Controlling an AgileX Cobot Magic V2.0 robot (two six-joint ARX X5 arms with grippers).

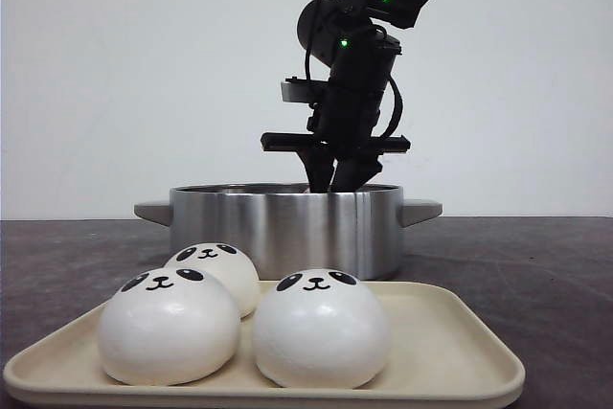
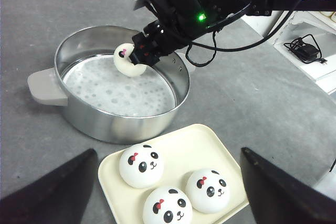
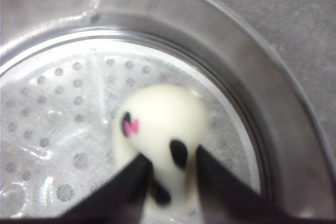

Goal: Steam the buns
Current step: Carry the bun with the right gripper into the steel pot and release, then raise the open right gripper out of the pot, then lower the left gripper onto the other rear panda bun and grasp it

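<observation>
A: Biggest first. Steel pot (image 2: 113, 114) sits mid-bench, perforated steamer plate (image 2: 115, 90) inside. Cream tray (image 2: 210, 150) just beside it, on the near side.

B: Buns?

A: Three buns (image 2: 173, 184) on the tray, clustered at one end. Fourth bun (image 2: 128, 60) is pinched in the right gripper (image 2: 144, 56), inside the pot rim, apparently above the plate near the far wall.

B: Risks?

A: My read: the jaws squeeze it hard, and it looks deformed. Released this high, it may bounce or roll against the wall. Fingers (image 3: 131, 182) could also clip the rim on the way out.

B: Arm pose?

A: Right arm reaches steeply down from above into the pot, wrist angled. Left gripper (image 2: 168, 223) hangs back above the tray, its jaws spread wide, holding nothing.
</observation>
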